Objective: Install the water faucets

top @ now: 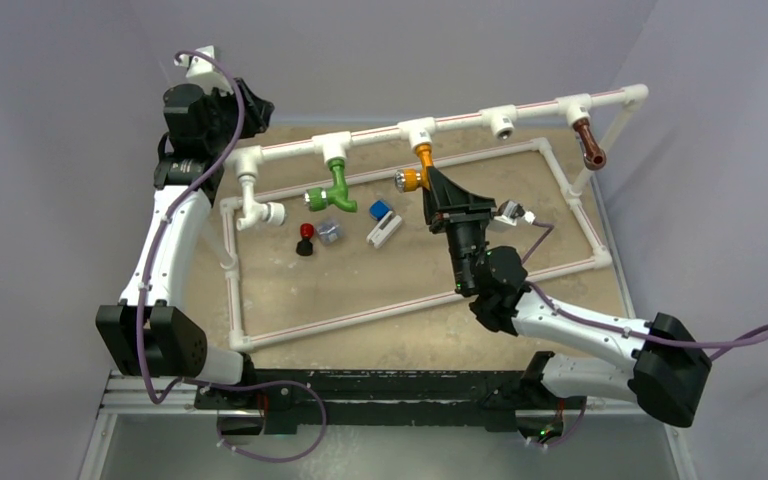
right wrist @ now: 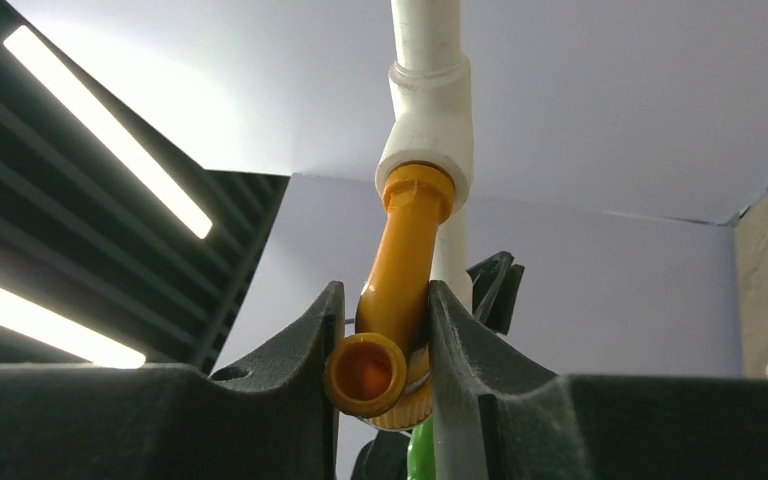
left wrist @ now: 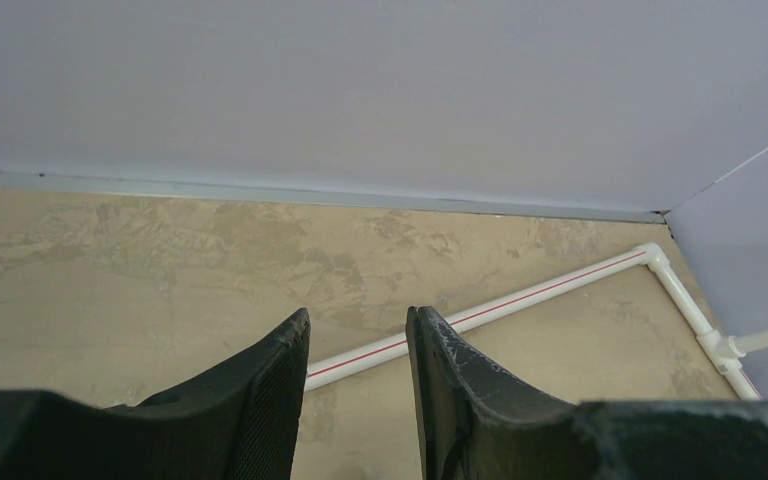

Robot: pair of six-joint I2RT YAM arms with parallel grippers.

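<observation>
The orange faucet (top: pixel 422 160) with its silver cap hangs from a white tee socket (top: pixel 417 130) on the raised pipe. My right gripper (top: pixel 430 186) is shut on it. In the right wrist view the orange faucet (right wrist: pixel 400 270) sits between both fingers of the right gripper (right wrist: pixel 385 300), its spout mouth facing the camera. The green faucet (top: pixel 334 188) hangs from the tee to its left, and the brown faucet (top: pixel 589 145) from the far right tee. My left gripper (left wrist: pixel 358 330) is open and empty, held high at the back left, over bare board.
A white pipe frame (top: pixel 570 180) borders the tan board. One tee socket (top: pixel 501 122) between orange and brown stands bare. A red-and-black knob (top: pixel 305 238), a small clear piece (top: pixel 329 232) and a blue-and-white part (top: pixel 382 222) lie mid-board. A white faucet (top: pixel 260 212) hangs at left.
</observation>
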